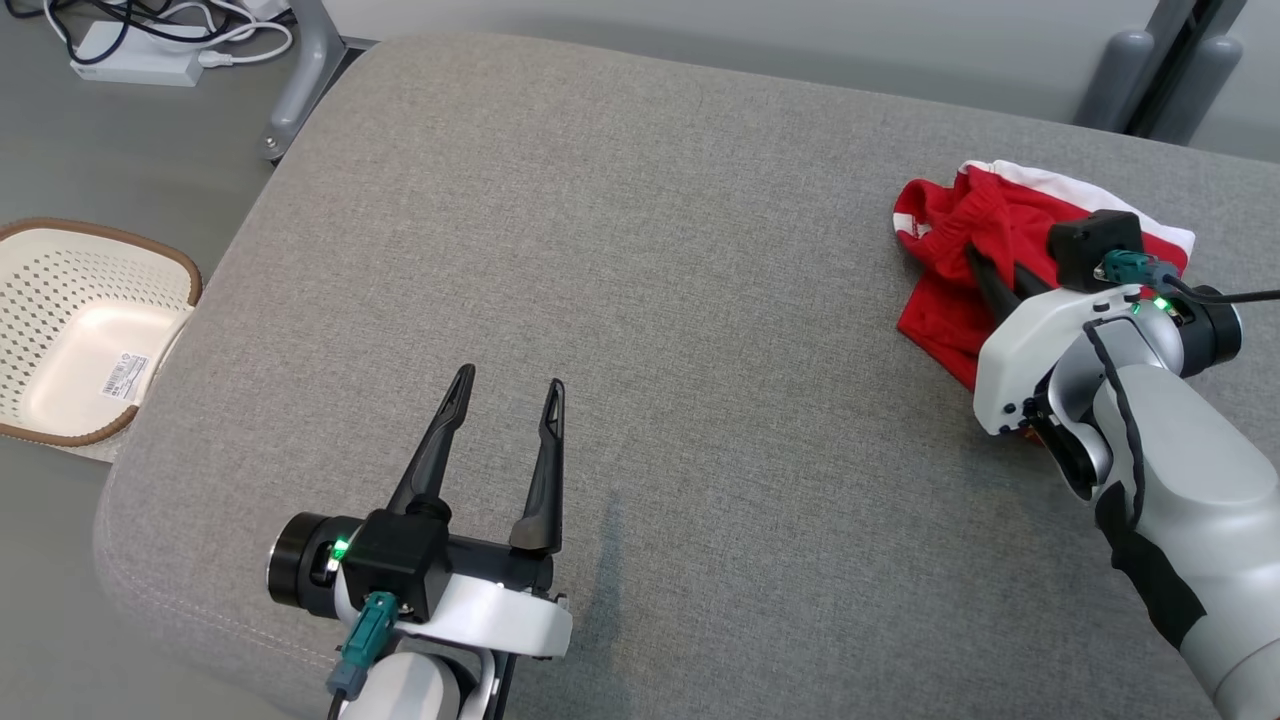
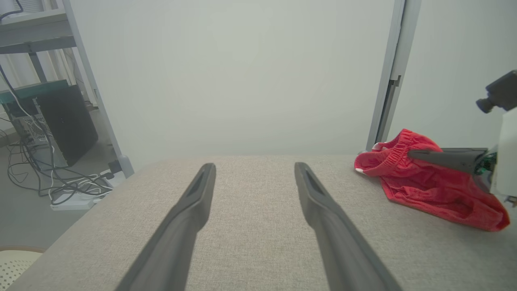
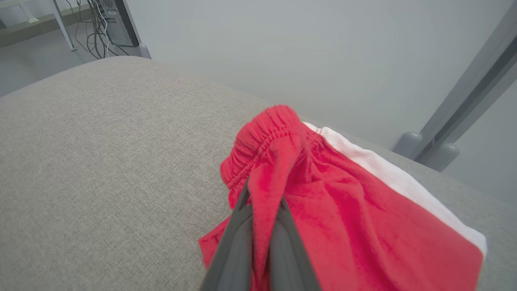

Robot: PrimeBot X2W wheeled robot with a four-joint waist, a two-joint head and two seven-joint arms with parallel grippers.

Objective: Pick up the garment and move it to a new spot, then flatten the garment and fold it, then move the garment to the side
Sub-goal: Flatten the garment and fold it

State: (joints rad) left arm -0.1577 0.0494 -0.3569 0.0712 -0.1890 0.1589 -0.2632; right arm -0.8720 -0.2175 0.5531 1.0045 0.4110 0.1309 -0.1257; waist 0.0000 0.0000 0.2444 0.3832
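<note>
Red garment (image 3: pixel 343 226) pinched in right gripper (image 3: pixel 263 200), on grey cushion (image 1: pixel 640 250); left gripper (image 1: pixel 510 380) spread

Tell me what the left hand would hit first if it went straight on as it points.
Nothing close, it seems: the left hand points over bare grey cushion toward the pale wall, with the red garment off to its right. Its height is unclear.

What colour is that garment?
The garment is red with a white stripe, clearest in the right wrist view.
</note>
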